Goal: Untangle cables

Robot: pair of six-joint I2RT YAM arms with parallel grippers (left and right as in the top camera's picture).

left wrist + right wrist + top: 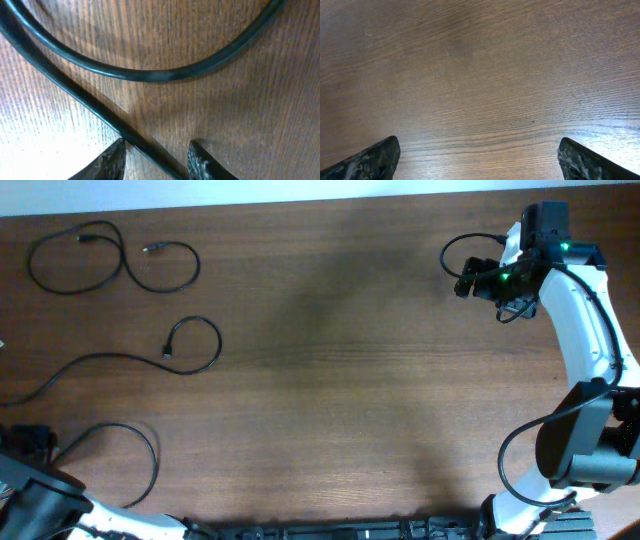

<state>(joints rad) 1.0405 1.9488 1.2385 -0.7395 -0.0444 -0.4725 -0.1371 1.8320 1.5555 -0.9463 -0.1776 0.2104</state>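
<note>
Black cables point(145, 76) lie separate; our left gripper point(156, 145), slightly open, straddles one; our right gripper point(479, 141) gapes wide, empty.

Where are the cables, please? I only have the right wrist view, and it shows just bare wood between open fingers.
Observer: Overhead, the cables all lie along the left side of the table, far from the right gripper.
Operator: Thank you. Are they tangled together?
Observer: They look spread out as separate loose loops, with none lying over another.
Operator: Is the left arm on one?
Observer: The left wrist view shows a strand running between the fingertips of the open left gripper, not clamped.
</note>
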